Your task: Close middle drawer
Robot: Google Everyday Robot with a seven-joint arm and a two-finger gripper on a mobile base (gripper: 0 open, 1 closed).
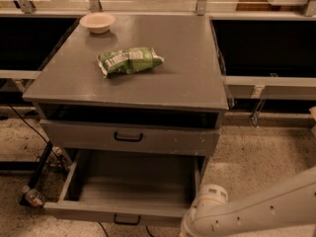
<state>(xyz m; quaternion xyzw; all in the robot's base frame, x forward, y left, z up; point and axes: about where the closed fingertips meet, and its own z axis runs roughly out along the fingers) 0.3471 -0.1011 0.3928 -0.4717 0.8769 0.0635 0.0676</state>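
The middle drawer [133, 181] is a grey wooden box pulled far out of the cabinet, and it is empty inside. Its low front panel [98, 212] carries a small black handle [127, 220] at the bottom edge of the view. My white arm [256, 209] reaches in from the lower right. Its round joint [210, 196] sits by the drawer's front right corner. My gripper itself is out of view below the frame's bottom edge.
Above the open drawer is a shut drawer with a taller front [128, 137] and a bigger handle. On the cabinet top [187, 68] lie a green chip bag [129, 59] and a white bowl [97, 21]. A bottle [33, 197] and cables lie on the floor at left.
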